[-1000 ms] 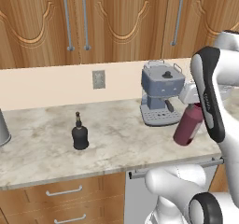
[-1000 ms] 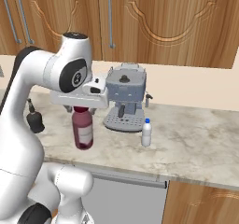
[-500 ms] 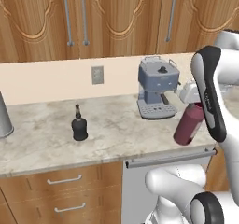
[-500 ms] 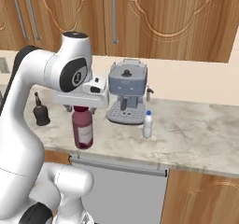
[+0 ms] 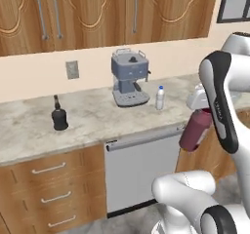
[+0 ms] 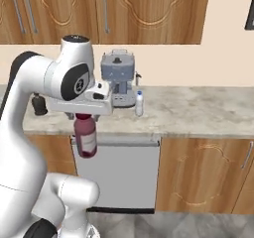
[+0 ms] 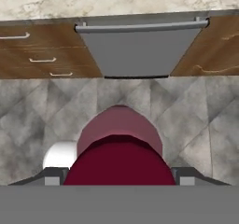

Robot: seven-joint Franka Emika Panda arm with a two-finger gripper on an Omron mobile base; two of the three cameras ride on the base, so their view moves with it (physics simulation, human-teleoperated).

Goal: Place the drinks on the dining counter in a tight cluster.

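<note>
Currently:
Jaws (image 6: 84, 116): closed around the cap end of the dark-red bottle (image 6: 86, 135), hanging over the floor.
Done: 1 bottle lifted.
Left: black bottle (image 5: 59, 117) and white bottle (image 5: 159, 98) on the bench (image 5: 93, 118); none clustered.

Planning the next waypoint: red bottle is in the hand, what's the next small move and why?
Probably keep carrying it away from the marble worktop toward the dining counter: the hand grips the tall dark-red bottle by its top, hanging over the floor. The small white blue-capped bottle and squat black bottle wait there.

Glossy white arm (image 6: 34, 98); dark joints; rounded links
</note>
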